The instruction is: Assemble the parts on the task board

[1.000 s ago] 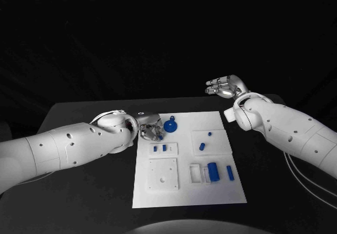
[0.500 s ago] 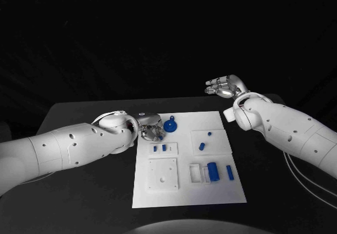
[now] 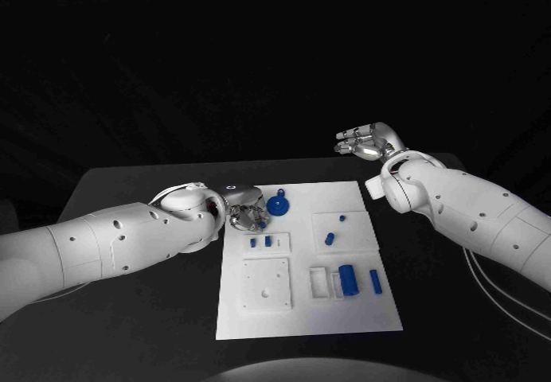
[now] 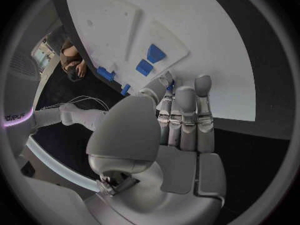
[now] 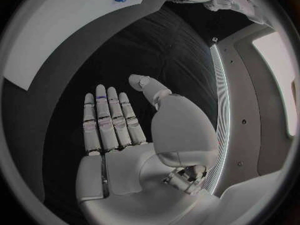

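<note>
The white task board [image 3: 304, 314] lies in the middle of the table. My left hand [image 3: 244, 213] hovers over its far left corner, beside a round blue part [image 3: 279, 208]. In the left wrist view that hand [image 4: 169, 130] has thumb and finger close together, and they pinch a small blue part [image 4: 169, 88]. Two small blue pieces [image 3: 262, 240] sit on a little plate just in front of it. My right hand [image 3: 365, 142] is raised beyond the table's far right, fingers slightly bent and close together, holding nothing.
On the board's right side lie two blue pieces [image 3: 330, 237], and nearer me a blue cylinder [image 3: 347, 280] and a blue bar [image 3: 376, 281] beside a white frame. A square white plate with holes [image 3: 267, 283] sits at the near left. Black table surrounds the board.
My left hand has edged slightly toward the two small blue pieces. The right arm has stayed still.
</note>
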`<state>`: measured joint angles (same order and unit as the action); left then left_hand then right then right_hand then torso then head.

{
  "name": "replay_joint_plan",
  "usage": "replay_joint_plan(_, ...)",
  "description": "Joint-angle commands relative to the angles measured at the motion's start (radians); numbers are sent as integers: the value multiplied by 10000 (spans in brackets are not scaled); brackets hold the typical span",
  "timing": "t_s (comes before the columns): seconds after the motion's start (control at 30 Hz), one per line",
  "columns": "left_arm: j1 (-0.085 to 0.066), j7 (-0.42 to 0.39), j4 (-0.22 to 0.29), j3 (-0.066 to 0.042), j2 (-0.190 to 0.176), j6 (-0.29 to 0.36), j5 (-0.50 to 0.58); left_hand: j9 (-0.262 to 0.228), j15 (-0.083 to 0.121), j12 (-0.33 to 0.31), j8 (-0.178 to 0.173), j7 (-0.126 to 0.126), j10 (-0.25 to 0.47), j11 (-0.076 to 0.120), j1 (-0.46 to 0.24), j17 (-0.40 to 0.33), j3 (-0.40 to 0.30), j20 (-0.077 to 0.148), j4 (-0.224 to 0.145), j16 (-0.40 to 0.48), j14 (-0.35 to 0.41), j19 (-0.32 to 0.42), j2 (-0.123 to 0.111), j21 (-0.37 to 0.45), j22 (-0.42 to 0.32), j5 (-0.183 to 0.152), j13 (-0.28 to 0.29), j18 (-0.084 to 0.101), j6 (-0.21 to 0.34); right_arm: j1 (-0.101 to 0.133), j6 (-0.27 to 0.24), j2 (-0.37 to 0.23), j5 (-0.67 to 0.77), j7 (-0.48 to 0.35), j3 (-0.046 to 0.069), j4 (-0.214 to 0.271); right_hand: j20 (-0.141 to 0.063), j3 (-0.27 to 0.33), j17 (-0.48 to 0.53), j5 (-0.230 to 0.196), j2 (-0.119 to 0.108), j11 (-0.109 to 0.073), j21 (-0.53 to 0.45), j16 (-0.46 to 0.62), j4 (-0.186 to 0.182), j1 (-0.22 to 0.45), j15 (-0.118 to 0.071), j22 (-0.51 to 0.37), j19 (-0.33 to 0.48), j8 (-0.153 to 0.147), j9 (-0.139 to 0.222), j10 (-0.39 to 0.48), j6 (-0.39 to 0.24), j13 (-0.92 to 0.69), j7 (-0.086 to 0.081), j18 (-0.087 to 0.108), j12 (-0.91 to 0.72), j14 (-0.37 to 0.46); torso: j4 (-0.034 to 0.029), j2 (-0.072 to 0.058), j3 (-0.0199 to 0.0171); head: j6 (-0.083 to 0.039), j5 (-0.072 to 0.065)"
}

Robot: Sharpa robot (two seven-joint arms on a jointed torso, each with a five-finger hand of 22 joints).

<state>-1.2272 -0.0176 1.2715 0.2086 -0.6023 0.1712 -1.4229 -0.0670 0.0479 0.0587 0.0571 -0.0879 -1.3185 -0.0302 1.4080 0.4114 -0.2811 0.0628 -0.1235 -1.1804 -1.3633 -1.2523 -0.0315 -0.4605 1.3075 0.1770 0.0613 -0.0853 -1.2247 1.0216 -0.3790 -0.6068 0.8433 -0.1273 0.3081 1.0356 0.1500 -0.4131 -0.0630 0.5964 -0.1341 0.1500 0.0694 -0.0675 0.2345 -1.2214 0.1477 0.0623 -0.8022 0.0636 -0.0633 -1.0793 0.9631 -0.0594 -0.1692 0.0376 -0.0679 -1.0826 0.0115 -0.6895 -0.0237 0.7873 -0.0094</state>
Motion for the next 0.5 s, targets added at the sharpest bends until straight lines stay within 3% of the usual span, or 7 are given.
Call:
replay_joint_plan(0.03, 117, -40, 29, 84, 2, -211, -108, 29, 54, 28, 52, -43, -173, 40, 60, 6, -12, 71, -110, 46, 18, -43, -86, -59, 196, -69, -7, -170, 367, -14, 144, 0, 80, -109, 1, 3, 5, -43, 15, 28, 45, -15, -46, 45, -5, 29, -3, -10, 42, -27, 14, 48, -31, 15, 15, 61, 40, 84, -5, -1, 2, -11, 7)
replay_joint_plan(0.23, 118, -56, 38, 84, -10, -74, -71, 36, 64, 31, 47, -81, -223, 45, 61, 10, -13, 90, -154, 56, 24, -47, -164, -85, 195, -89, -6, -145, 610, -29, 158, -3, 187, -106, 1, 0, 19, -60, 17, 96, 26, -10, -61, 48, 5, 15, 22, -18, 169, -29, 16, 62, -67, 15, 11, 48, 40, 138, -1, 0, 6, -11, 9)
replay_joint_plan(0.5, 123, -43, 46, 83, -31, 94, -55, 50, 140, 39, 49, 57, -423, 166, 77, 12, -107, 146, -215, 69, -11, -71, -333, -99, 185, -141, -2, -102, 1592, -48, 107, -26, 393, -132, 1, 15, 39, 35, 18, 117, 15, -6, -65, 47, -3, 31, 40, -25, 316, -30, 17, 67, -79, 15, 10, 52, 39, 190, -3, -1, 5, -16, 12)
